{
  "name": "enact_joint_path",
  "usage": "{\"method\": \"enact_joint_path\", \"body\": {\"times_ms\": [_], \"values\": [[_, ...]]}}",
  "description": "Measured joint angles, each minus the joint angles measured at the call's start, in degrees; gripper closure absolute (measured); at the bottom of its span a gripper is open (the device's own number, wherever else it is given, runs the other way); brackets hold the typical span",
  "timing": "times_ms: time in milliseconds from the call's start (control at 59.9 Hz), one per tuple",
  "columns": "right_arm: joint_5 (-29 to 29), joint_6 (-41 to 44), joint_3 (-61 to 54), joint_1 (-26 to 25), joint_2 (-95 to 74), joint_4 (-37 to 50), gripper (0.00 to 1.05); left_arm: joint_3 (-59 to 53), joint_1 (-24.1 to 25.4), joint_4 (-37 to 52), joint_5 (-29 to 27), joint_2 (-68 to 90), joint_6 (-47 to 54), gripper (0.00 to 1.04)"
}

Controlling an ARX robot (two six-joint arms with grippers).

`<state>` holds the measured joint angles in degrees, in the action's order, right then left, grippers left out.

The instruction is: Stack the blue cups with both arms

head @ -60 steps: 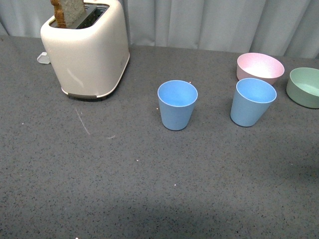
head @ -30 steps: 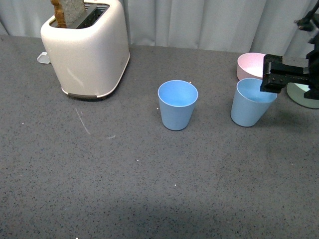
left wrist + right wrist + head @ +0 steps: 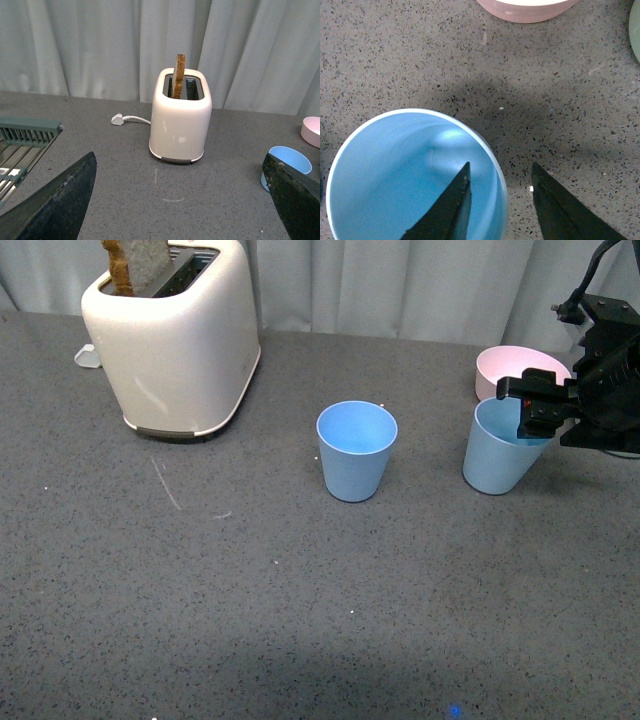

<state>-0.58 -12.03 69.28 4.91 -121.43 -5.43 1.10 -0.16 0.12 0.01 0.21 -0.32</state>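
Note:
Two light blue cups stand upright on the dark table, one in the middle (image 3: 356, 462) and one to its right (image 3: 498, 462). My right gripper (image 3: 535, 405) is closing on the right cup's rim. In the right wrist view that cup (image 3: 395, 170) fills the lower left. The right gripper (image 3: 501, 167) straddles its wall there, one finger inside the cup and one outside. My left gripper (image 3: 179, 157) is open and holds nothing. It is not in the front view. One blue cup (image 3: 287, 161) shows beside its finger in the left wrist view.
A cream toaster (image 3: 175, 340) with a slice of bread stands at the back left. A pink bowl (image 3: 515, 370) sits just behind the right cup, and a green bowl (image 3: 636, 25) lies beside it. A green dish rack (image 3: 25, 145) is off to the side.
My right arm has come into the front view from the right and now sits over the right cup's rim. Neither cup has moved.

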Motion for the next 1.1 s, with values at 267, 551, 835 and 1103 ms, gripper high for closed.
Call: {"method": "enact_joint_path", "body": {"times_ms": [267, 551, 835, 1103], "values": [[-0.8, -0.6, 0.1, 0.2, 0.0, -1.4, 1.04, 0.0, 0.0, 0.0, 0.0, 0.0, 0.0, 0.07], [-9.2, -4.4, -2.6, 2.6, 6.7, -1.2, 1.04, 0.0, 0.0, 0.0, 0.0, 0.0, 0.0, 0.07], [-15.6, -8.0, -1.2, 10.0, 14.1, -2.2, 1.04, 0.0, 0.0, 0.0, 0.0, 0.0, 0.0, 0.07], [-12.9, -8.3, 1.9, 15.0, 11.2, -4.4, 1.04, 0.0, 0.0, 0.0, 0.0, 0.0, 0.0, 0.07]]}}
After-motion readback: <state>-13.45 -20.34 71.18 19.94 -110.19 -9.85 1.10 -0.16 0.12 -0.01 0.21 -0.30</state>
